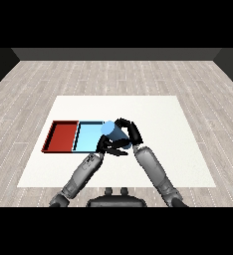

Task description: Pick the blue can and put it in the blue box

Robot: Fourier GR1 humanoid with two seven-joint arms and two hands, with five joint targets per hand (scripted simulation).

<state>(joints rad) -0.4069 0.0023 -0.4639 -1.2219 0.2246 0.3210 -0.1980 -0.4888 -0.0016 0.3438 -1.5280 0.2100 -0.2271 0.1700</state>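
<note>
The light blue can point(112, 131) is tilted and held above the right edge of the light blue tray point(86, 137). My right hand point(128, 131) is curled round it from the right. My left hand point(107, 146) sits just below the can, near the tray's front right corner, with its fingers bent; whether it touches the can I cannot tell. The red tray point(61, 136) lies to the left of the blue one.
Both trays lie side by side on the left half of the white table point(153, 114). My two grey forearms point(153, 169) come in from the lower edge and meet near the can.
</note>
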